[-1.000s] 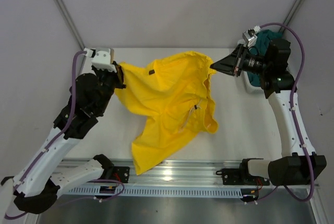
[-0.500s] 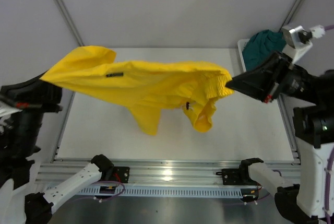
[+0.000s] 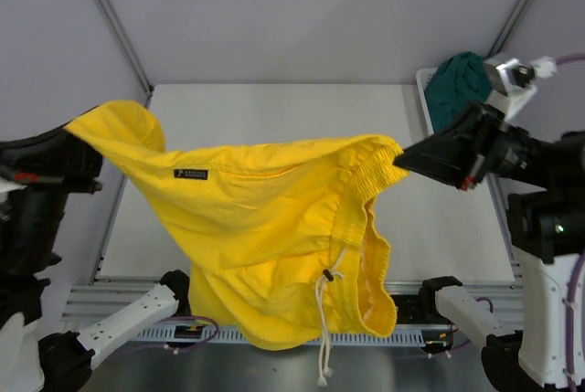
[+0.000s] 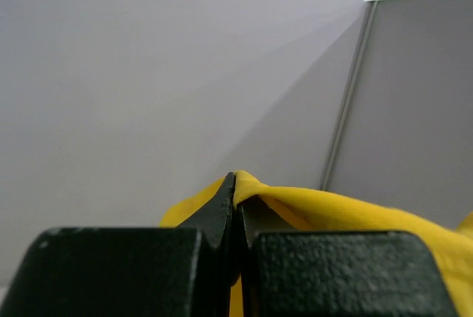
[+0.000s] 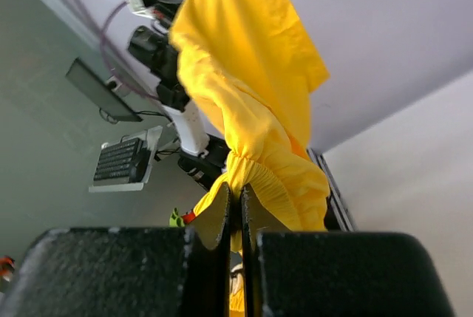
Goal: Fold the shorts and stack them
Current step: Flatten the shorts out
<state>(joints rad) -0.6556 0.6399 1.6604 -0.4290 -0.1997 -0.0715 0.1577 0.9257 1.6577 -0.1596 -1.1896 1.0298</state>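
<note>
The yellow shorts (image 3: 265,237) hang in the air above the table, stretched between both grippers, with a small dark logo and a white drawstring dangling. My left gripper (image 3: 80,132) is shut on the left corner of the yellow shorts (image 4: 355,210), its jaws (image 4: 236,184) pinching the fabric. My right gripper (image 3: 399,156) is shut on the elastic waistband of the yellow shorts (image 5: 251,73), with cloth bunched at its tips (image 5: 238,191). The dark teal shorts (image 3: 460,83) lie crumpled in the white basket (image 3: 426,79) at the back right.
The white table (image 3: 274,104) lies below the hanging cloth, with a metal rail (image 3: 411,333) along its near edge. Grey walls and frame posts (image 3: 114,22) enclose the back and sides. The left arm (image 5: 159,43) shows beyond the cloth in the right wrist view.
Both grippers have lifted the yellow shorts off the table and pulled them apart. Since half a second ago the cloth has dropped open and hangs lower and wider.
</note>
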